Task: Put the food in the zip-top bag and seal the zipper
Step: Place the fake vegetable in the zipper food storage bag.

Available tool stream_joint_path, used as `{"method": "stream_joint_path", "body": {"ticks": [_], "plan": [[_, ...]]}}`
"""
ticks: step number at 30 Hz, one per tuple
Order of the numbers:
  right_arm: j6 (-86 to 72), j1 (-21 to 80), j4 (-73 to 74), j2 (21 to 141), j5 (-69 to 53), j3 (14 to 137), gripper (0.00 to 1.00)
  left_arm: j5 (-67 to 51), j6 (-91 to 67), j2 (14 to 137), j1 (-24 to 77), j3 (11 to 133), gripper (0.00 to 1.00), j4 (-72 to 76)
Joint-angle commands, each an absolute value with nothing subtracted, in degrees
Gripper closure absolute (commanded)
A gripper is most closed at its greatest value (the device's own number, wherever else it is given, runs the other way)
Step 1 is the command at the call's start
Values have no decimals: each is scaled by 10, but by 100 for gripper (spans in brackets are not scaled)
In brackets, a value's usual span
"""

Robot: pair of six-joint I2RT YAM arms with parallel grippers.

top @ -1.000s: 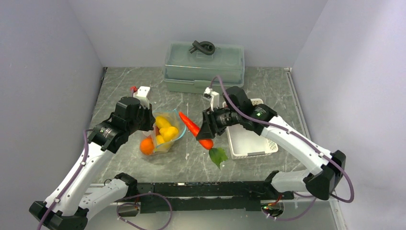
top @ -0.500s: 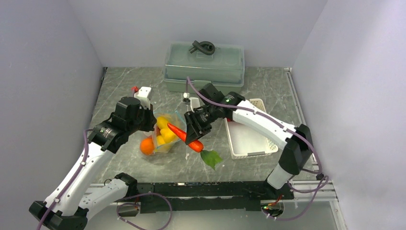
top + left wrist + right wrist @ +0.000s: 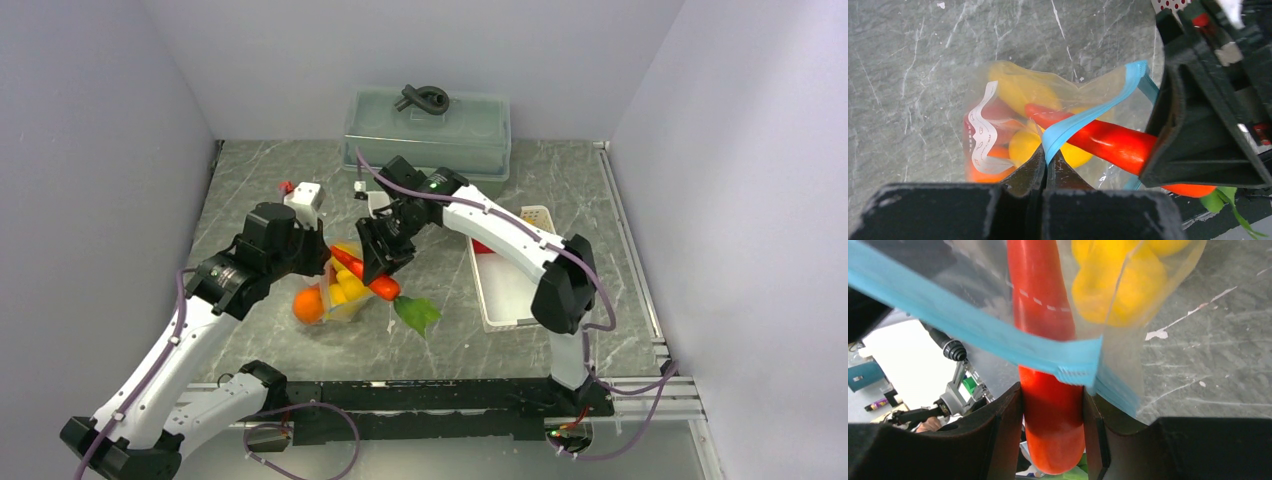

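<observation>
while the left claw (image 3: 1046,162) clamps the bag (image 3: 998,95) by its zipper (image 3: 1088,117), the right claw (image 3: 1050,415) grips the carrot (image 3: 1040,315), tip inside among yellow fruit (image 3: 1113,280); a red piece (image 3: 481,246) lies in the basket (image 3: 520,300) to the right, sealing not begun.

Clear soft plastic zip-top bag (image 3: 1013,107); glossy carrot (image 3: 1108,142); matt marbled tabletop (image 3: 560,180).

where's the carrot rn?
Top view, centre-left: the carrot is clamped in the right tool, its tip poked through the zip-top bag mouth beside the yellow fruit.
</observation>
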State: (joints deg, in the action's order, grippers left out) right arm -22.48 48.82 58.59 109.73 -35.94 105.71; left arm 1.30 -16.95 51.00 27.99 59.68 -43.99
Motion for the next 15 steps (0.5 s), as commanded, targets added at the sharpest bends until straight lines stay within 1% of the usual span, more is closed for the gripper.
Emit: {"method": "stream_joint_path", "body": {"ticks": [1, 2, 3, 5, 7, 9, 12, 15], "plan": [[-237, 496, 629, 1127, -330, 1133, 80, 5, -159, 511, 284, 599, 100, -420], [-243, 497, 629, 1134, -326, 1144, 76, 5, -159, 512, 285, 599, 100, -420], [-247, 499, 626, 1138, -321, 1153, 70, 5, -159, 513, 286, 599, 100, -421], [-256, 501, 619, 1141, -315, 1166, 63, 5, -159, 514, 286, 600, 100, -421], [-261, 505, 611, 1143, -312, 1172, 51, 5, -159, 514, 287, 600, 100, -422], [-266, 508, 595, 1136, -311, 1171, 44, 5, -159, 514, 288, 600, 100, -422], [-276, 512, 567, 1116, -308, 1156, 36, 5, -159, 514, 288, 600, 100, -423], [-282, 515, 550, 1097, -306, 1144, 33, 5, -159, 513, 288, 600, 100, -423]]}}
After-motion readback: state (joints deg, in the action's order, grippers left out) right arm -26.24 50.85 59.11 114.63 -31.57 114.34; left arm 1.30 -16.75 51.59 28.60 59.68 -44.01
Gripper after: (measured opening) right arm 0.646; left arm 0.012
